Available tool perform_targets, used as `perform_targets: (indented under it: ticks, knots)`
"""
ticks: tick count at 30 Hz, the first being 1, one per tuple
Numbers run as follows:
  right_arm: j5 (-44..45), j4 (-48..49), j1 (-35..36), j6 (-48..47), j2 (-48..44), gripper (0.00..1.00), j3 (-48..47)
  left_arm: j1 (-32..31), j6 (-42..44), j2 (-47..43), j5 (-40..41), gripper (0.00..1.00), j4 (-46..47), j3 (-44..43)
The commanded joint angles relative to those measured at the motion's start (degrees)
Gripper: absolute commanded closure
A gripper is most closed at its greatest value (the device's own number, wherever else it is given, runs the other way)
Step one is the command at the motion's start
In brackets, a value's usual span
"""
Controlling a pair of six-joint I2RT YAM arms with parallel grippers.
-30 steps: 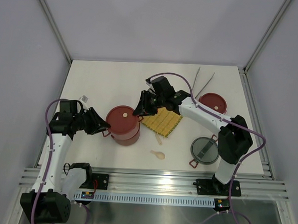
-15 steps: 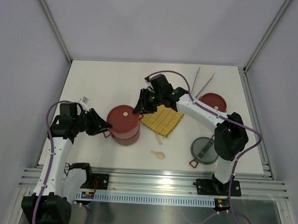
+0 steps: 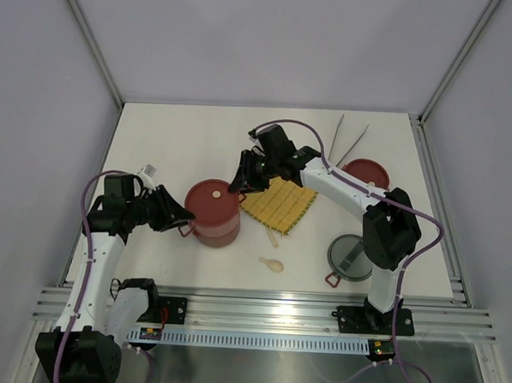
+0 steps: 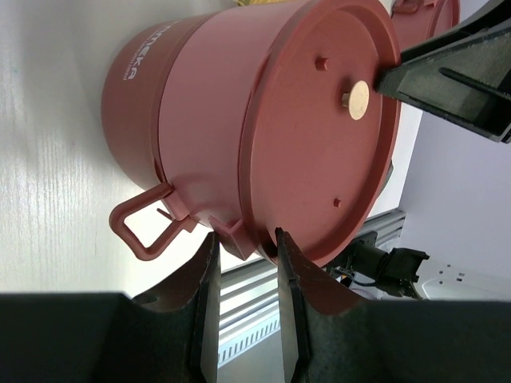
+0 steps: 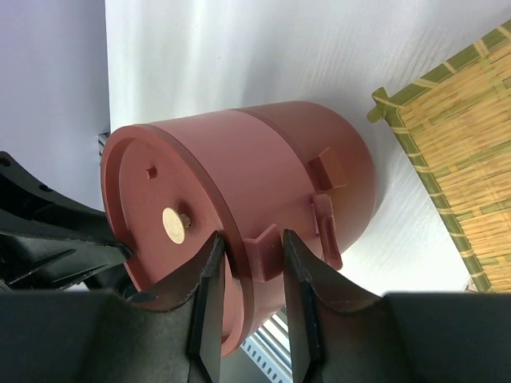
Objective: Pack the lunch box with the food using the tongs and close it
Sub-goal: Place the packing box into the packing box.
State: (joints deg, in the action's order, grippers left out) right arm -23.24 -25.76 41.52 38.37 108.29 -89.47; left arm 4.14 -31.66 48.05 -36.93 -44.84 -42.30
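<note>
Clamping round lunch box, smooth red plastic

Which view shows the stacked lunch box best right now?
Left wrist: the lunch box fills the frame, with lid, loop handle, and a rim tab clamped between the left fingers. Right wrist shows its opposite side, a second tab between the right fingers. Top external shows it small, mostly the lid from above.
</note>
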Motion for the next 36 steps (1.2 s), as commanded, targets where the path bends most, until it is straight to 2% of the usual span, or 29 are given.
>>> perform_targets:
  ticks: [1, 13, 15, 16, 17, 19, 20, 21, 29, 34, 36]
  knots:
    - [2.59, 4.31, -1.18, 2.85, 1.92, 0.96, -3.78, -2.74, 3.97, 0.02, -12.90, 1.00, -2.09, -2.43]
    - [1.80, 4.23, -1.88, 2.94, 6.84, 0.89, -7.73, -3.61, 4.59, 0.73, -13.43, 1.00, -2.62, -2.96]
    - [1.10, 3.79, -2.14, 2.59, 7.28, 0.83, -8.17, -3.70, 5.03, 0.90, -12.21, 1.00, -3.50, -3.40]
    - [0.84, 3.44, -2.23, 2.41, 7.63, 0.74, -8.70, -3.70, 5.55, 0.99, -11.59, 0.98, -3.85, -3.92]
    - [0.66, 3.00, -2.40, 1.89, 7.72, 0.71, -9.05, -3.70, 5.90, 1.16, -10.81, 0.86, -4.98, -4.36]
    - [0.13, 1.85, -2.67, 1.27, 7.03, 0.58, -9.75, -3.70, 6.87, 1.34, -8.96, 0.71, -5.78, -5.33]
    - [-0.04, 1.50, -2.76, 0.75, 6.59, 0.55, -9.84, -3.70, 7.14, 1.52, -8.60, 0.60, -6.48, -6.38]
    - [-0.05, 0.98, -2.93, 0.39, 6.23, 0.54, -10.11, -3.79, 7.31, 1.78, -8.17, 0.56, -6.66, -6.82]
    - [-2.85, 0.09, -3.28, -0.67, 4.74, 0.52, -11.25, -3.79, 7.66, 2.40, -7.55, 0.56, -7.10, -8.32]
    - [-3.04, -0.78, -3.28, -1.19, 4.21, 0.47, -12.48, -3.70, 8.80, 2.92, -5.70, 0.56, -8.51, -12.27]
    - [-2.42, -2.27, -3.37, -2.16, 3.60, 0.40, -13.79, -3.70, 9.16, 3.19, -5.00, 0.57, -8.86, -14.20]
